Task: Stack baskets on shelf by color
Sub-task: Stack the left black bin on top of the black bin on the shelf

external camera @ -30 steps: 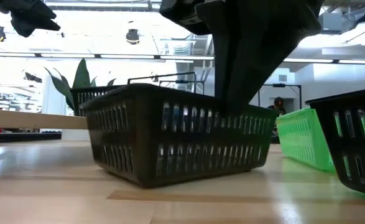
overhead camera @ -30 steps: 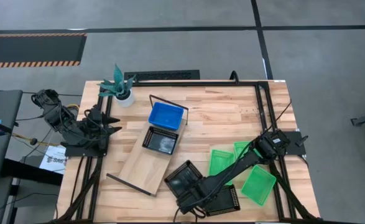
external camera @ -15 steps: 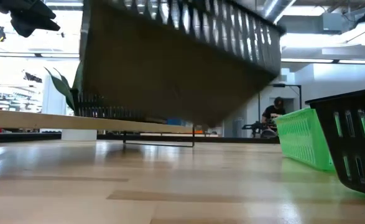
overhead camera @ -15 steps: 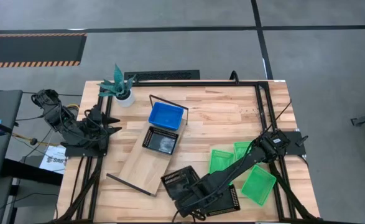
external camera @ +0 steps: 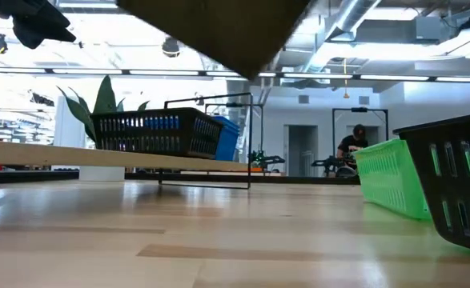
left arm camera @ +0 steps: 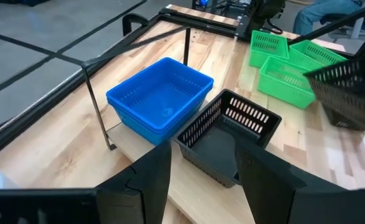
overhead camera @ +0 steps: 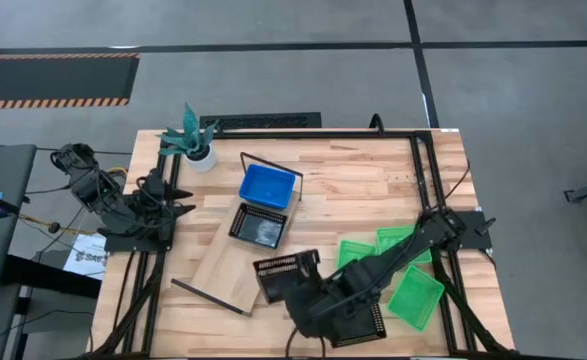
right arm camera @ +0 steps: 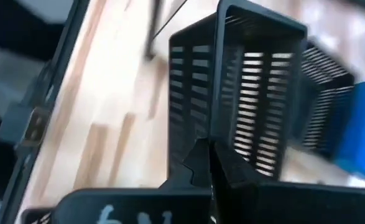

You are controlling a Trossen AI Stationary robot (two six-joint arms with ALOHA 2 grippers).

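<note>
My right gripper is shut on a black basket, lifted and tilted above the table beside the near end of the shelf. The light-wood shelf lies slantwise on the table. On it stand a blue basket at its far end and a black basket next to that. Three green baskets and another black basket rest on the table under and beside the right arm. My left gripper is open and waits at the table's left edge. My right gripper pinches a side wall of the black basket at its rim, one finger inside the basket and one outside. The fingers come from the table's near right side. The basket is lifted clear and tilted, its underside high above the table.
A potted plant stands at the table's far left corner. A black frame runs along the table's edges. Bare wood lies far right of the shelf. A person sits in the room behind.
My right gripper, shut on the black basket, has lifted it off the table near the near edge and carried it up and toward the shelf's near end. The basket has tipped while rising. The black basket under the arm has stayed in place.
</note>
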